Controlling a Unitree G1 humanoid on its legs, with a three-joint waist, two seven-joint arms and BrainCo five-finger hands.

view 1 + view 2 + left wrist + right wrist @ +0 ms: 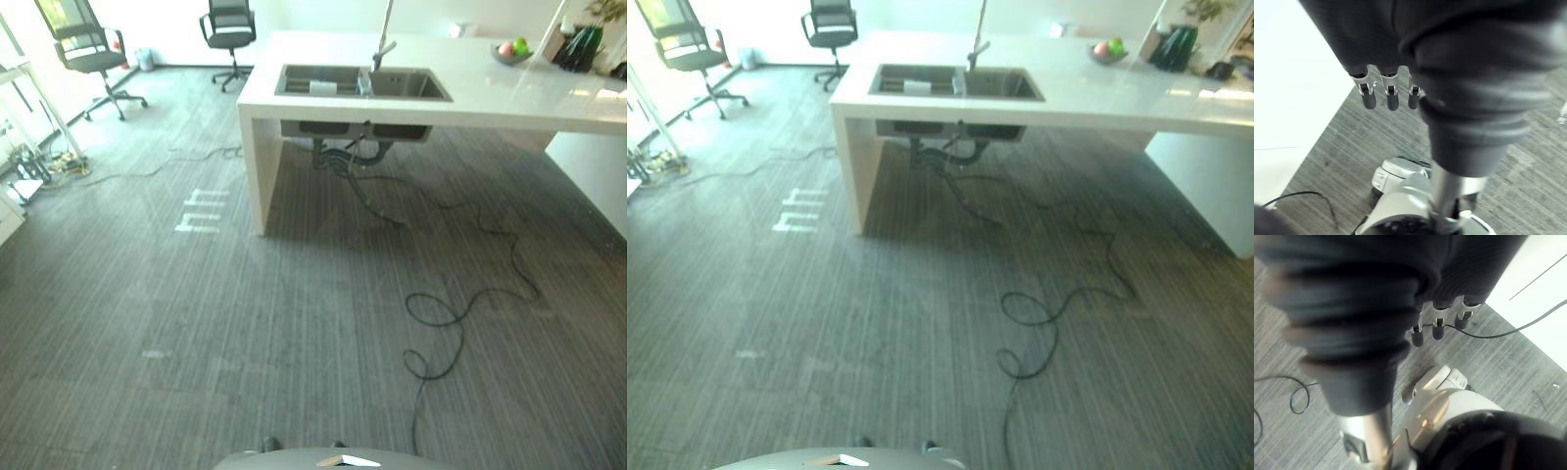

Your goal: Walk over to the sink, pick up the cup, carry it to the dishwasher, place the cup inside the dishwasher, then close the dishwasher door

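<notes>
sink well ahead; left hand, right hand hang relaxed

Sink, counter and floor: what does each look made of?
The sink looks like brushed metal, probably stainless steel: dull grey basins. The counter looks glossy white stone or solid surface: it reflects light. The floor looks like matte grey carpet with fine stripes.

Dark covers hide the palm and thumb of the left robot hand and the right robot hand. Far ahead of both, a pale object in the sink is too small to identify. The picture's edges cut off the tap and the worktop.
</notes>
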